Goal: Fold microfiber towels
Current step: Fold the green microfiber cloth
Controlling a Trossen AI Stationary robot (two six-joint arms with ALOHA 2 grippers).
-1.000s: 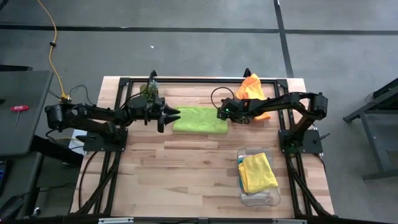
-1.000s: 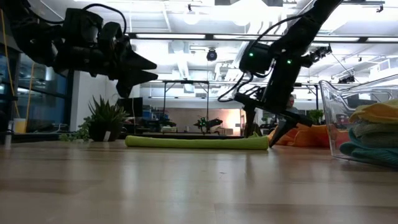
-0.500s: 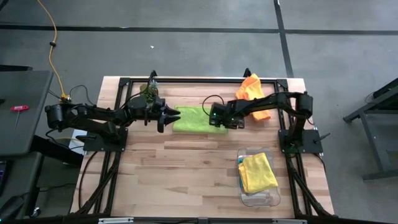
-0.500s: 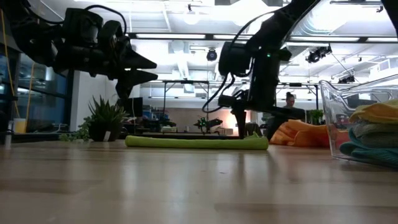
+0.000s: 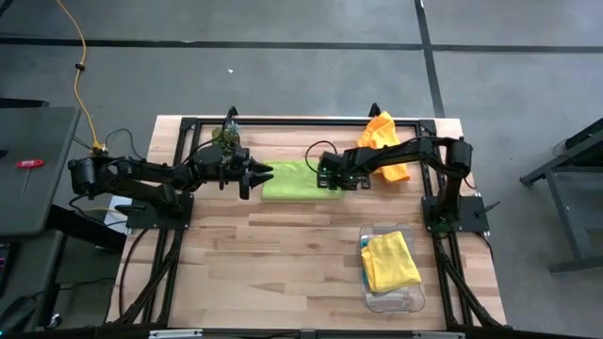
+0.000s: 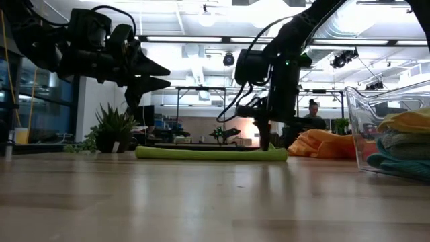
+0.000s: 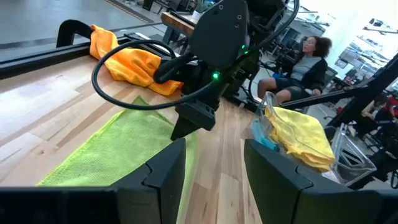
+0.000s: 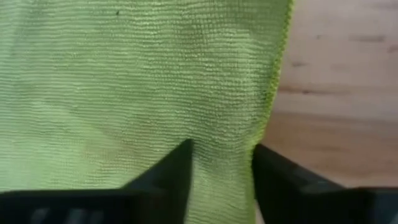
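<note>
In the high view the folded lime green towel (image 5: pixel 294 180) lay flat at upper centre of the table (image 5: pixel 283 264), and the right gripper (image 5: pixel 327 179) stood on its right-hand end, fingers (image 8: pixel 168 177) pressed down into the cloth with a strip of it not yet pinched between them. The left gripper (image 5: pixel 264 172) hung just off the towel's left end, raised above the wood in the low view, its fingers (image 7: pixel 163 171) apart and holding nothing. The orange towel (image 5: pixel 384 141) lay bunched at upper right, and the yellow towel (image 5: pixel 390 261) topped the clear bin (image 5: pixel 415 299) at lower right.

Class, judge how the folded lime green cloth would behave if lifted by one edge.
The folded lime green microfiber cloth lies flat and thin, so it would probably droop limply. Its nubby weave suggests a hand should grip it without slipping. Loose layers may well unfold once raised.
</note>
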